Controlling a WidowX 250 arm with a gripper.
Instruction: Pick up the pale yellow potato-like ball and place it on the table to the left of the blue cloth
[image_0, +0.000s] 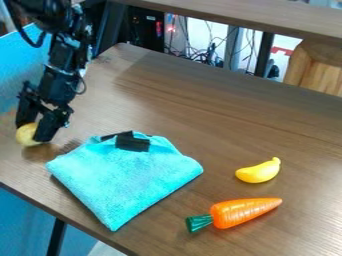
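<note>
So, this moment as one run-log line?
jaws: at round yellow object | nearby: folded turquoise cloth | also on table: toy banana, toy carrot

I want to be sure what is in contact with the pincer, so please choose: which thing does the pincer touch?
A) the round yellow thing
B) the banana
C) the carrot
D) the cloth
A: the round yellow thing is right at the tips of the pincer, while the cloth, carrot and banana lie apart from it.
</note>
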